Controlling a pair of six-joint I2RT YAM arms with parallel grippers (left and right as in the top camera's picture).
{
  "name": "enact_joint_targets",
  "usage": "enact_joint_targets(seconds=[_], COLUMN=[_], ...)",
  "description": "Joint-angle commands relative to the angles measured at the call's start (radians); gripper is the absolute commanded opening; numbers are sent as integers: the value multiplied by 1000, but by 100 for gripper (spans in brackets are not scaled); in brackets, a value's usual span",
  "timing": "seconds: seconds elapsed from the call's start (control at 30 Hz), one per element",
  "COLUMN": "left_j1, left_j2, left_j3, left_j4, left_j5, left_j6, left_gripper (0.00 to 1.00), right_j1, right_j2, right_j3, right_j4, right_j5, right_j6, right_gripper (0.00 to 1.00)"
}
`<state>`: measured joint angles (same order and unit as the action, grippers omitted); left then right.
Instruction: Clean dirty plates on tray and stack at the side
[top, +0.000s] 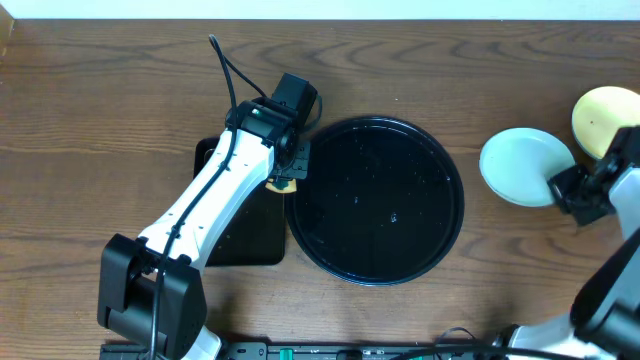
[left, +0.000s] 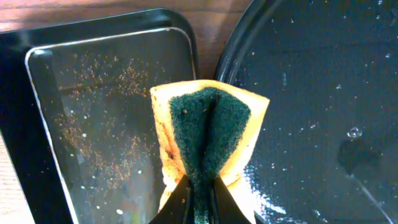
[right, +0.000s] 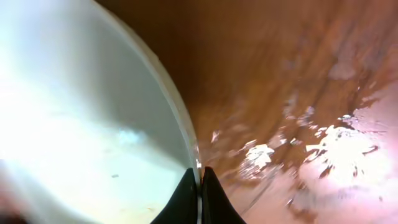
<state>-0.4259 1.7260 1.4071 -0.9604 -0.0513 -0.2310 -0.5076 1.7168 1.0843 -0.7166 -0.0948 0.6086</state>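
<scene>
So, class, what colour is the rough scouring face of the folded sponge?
Dark green, on the yellow body of the sponge; clearest in the left wrist view.

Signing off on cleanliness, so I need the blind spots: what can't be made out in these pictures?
- Overhead: the right arm covers part of the yellow plate; smears too small to see.
- Right wrist: the mint plate, pinched in the right claw, is blurred and glared; cleanliness unclear.
- Overhead: the rectangular tray lies largely under the left arm.
- Left wrist: the sponge in the left claw covers the gap between trays.
</scene>
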Motion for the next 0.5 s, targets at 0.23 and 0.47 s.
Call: enact_joint_targets(seconds=[0.23,0.47], left_j1=[7,7], left_j2=[2,2], left_j3=[-5,-5], left_j4=[2,2], left_j5=[-1,-1], left_j6=[13,14], left_gripper=[8,8], right_j1=[37,-63], right_j2=[-336,-306], right_j3=[7,8], right_j4=[29,89], right_j5=[175,225], right_j6=[28,56], right_gripper=[2,2])
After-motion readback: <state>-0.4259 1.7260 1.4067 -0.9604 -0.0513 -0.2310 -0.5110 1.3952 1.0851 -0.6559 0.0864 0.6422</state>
